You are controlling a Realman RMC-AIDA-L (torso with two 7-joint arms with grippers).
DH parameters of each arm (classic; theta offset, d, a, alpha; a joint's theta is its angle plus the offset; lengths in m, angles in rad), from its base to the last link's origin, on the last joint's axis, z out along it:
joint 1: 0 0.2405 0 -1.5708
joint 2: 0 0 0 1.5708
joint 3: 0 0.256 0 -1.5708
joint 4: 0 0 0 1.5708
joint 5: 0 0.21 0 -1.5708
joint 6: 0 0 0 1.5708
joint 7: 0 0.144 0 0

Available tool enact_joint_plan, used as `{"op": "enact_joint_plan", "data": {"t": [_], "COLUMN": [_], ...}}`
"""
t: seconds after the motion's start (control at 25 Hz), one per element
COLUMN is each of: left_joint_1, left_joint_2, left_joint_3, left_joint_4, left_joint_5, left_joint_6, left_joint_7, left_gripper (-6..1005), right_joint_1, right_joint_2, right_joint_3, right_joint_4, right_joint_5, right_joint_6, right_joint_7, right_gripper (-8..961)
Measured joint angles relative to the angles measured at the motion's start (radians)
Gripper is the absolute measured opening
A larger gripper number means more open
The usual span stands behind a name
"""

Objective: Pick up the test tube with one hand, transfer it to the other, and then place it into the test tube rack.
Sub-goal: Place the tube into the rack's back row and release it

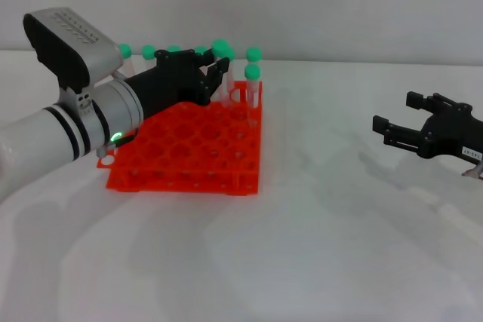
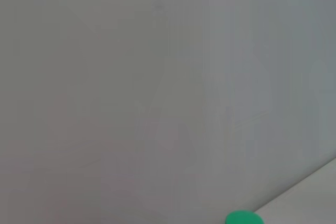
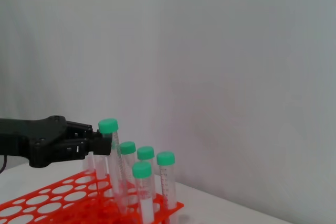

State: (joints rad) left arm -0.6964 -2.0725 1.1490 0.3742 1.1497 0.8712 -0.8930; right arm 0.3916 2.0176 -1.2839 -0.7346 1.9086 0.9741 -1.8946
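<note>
Arm on the robot's left reaches in low from the near left edge and stretches forward over the test tube rack, its silver cuff lit green, so that the left gripper hangs above the rack's far right corner. The right gripper sits well apart at the right edge of the white surface, low, pointing toward the rack, its fingers spread and holding nothing.

Between rack and right gripper lies a broad bare stretch of surface — open room on the near side too. The rack's far edge is crowded: green-capped tubes stand upright in the back holes.

The left gripper is pinched on the test tube just below its green cap. In the right wrist view the tube leans slightly, its lower end down among the rack's holes beside the standing tubes — whether it is fully seated cannot be told.
</note>
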Motion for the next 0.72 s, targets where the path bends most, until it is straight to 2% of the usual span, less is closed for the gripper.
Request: {"op": "enact_joint_plan", "data": {"t": [0.52,0.72], "left_joint_1": [-0.009,-0.012], "left_joint_2": [0.000,0.000], "left_joint_3": [0.000,0.000], "left_joint_4": [-0.002,-0.002], "left_joint_5": [-0.012,-0.015], "left_joint_6": [-0.042,-0.079], "left_joint_7": [-0.014,-0.042], "left_gripper": [202,385], "right_joint_1": [0.004,0.013], "right_joint_2": [0.000,0.000], "right_joint_3": [0.000,0.002], "right_joint_4": [0.019,0.036], "right_joint_5": [0.000,0.001], "right_joint_6": [-0.002,-0.003], "right_joint_7": [0.000,-0.001], "right_gripper": [855,854]}}
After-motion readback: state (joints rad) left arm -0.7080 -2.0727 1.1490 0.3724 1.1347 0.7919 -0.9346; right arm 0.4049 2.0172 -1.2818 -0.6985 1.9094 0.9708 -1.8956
